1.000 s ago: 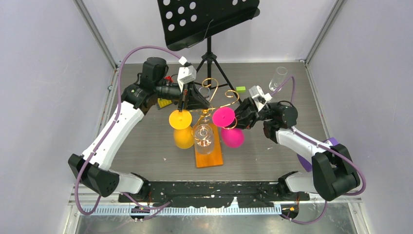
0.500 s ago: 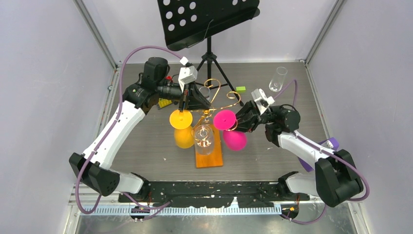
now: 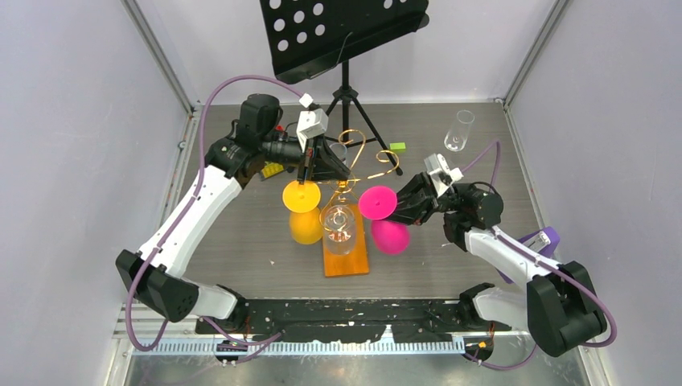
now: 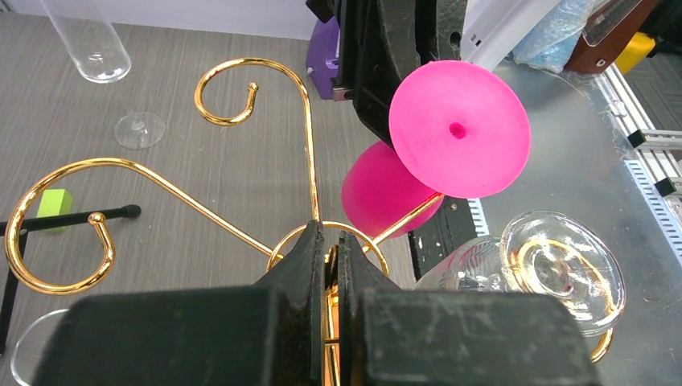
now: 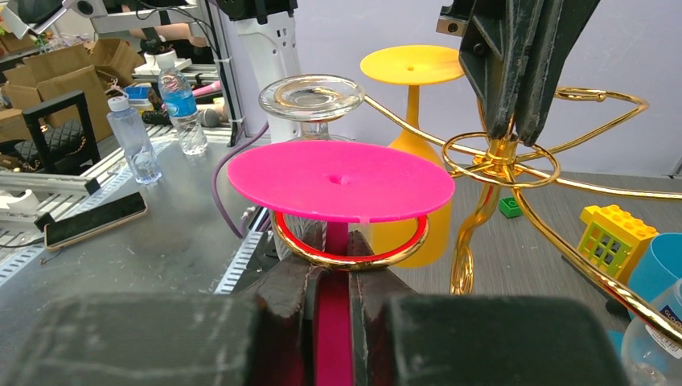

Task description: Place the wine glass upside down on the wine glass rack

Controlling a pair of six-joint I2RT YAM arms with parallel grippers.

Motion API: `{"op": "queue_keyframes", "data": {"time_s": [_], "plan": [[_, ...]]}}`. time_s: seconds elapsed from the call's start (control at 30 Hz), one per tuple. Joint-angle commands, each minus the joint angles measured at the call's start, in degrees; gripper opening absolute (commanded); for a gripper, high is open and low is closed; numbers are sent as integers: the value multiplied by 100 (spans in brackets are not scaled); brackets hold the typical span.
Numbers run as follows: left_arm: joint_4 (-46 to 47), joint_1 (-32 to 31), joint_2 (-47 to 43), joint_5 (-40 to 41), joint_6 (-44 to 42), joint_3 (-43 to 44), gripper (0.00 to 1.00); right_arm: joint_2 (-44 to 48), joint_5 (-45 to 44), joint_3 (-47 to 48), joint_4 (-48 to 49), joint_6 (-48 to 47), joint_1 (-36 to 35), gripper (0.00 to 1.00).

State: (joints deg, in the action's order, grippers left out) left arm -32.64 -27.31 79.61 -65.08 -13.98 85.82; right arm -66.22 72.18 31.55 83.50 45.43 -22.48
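Nearest, the orange base (image 3: pixel 346 259) of the wine glass rack (image 4: pixel 307 121) lies on the table (image 3: pixel 241 241). A clear glass (image 3: pixel 338 221) hangs inverted above it. To its right, the right gripper (image 5: pixel 338 277) is clamped on the stem of the pink wine glass (image 5: pixel 342 181). This glass is inverted, its stem inside a gold loop and its foot just above the loop. A yellow glass (image 3: pixel 301 197) hangs inverted to the left. Behind it, the left gripper (image 4: pixel 326 241) is clenched on the rack's top. Farther back stand an upright glass (image 3: pixel 458 133) and a music stand (image 3: pixel 338 32).

Left arm (image 3: pixel 193 213) and right arm (image 3: pixel 503 248) alike: white link shells, black joint housings, purple cables (image 3: pixel 245 78), black fingers (image 4: pixel 301 273).
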Motion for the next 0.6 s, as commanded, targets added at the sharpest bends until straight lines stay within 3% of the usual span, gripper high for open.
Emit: {"op": "queue_keyframes", "data": {"time_s": [0.0,0.57], "plan": [[-49,217,173,923,-236,15,0,320,164,-88,913,5,104,5],[-39,217,129,908,-296,-39,0,676,-555,-508,831,-114,404,5]]}}
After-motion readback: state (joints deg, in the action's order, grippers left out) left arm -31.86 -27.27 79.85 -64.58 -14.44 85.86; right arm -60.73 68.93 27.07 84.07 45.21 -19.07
